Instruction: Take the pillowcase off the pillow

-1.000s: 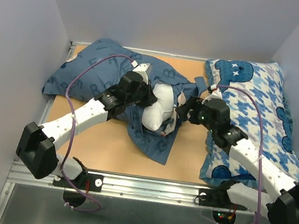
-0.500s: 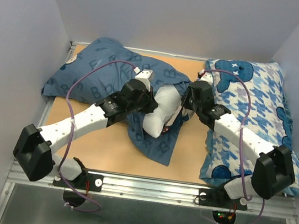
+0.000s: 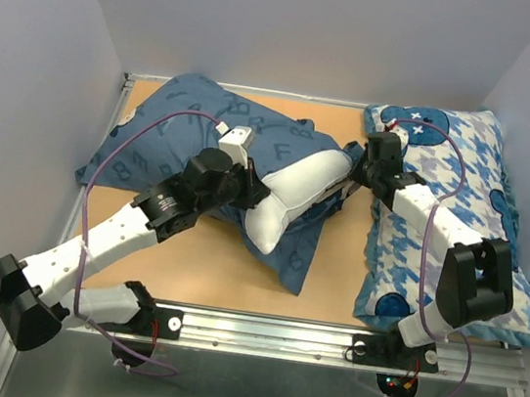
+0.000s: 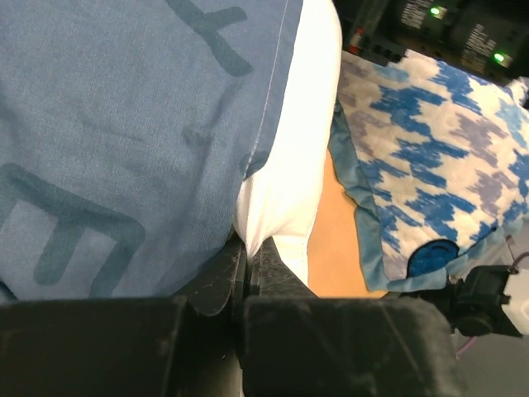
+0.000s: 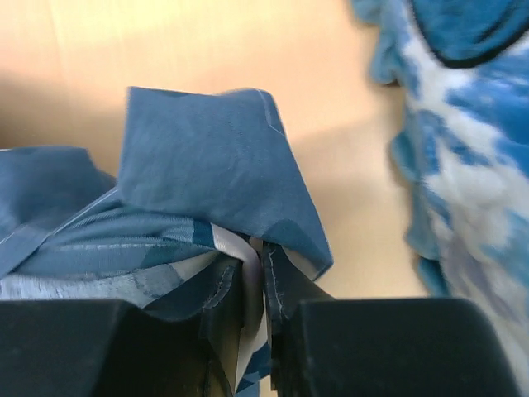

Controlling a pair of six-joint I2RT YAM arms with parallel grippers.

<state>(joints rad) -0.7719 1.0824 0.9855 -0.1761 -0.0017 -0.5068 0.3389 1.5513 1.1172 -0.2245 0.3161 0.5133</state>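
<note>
As left gripper (image 4: 248,248) pinches pillow (image 4: 291,157) — right gripper (image 5: 263,266) pinches pillowcase (image 5: 207,165).

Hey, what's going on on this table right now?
Two robot arms are taking a dark blue pillowcase off a white pillow. The left hand is shut on the pillow, and the right hand pinches the pillowcase's edge. The pillow is partly out, the rest still covered. A blue-and-white patterned pillow lies to the right.

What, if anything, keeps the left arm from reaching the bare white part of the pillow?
Yes, it seems to reach: the left gripper is shut on the bare white edge of the pillow, beside the pillowcase hem.
</note>
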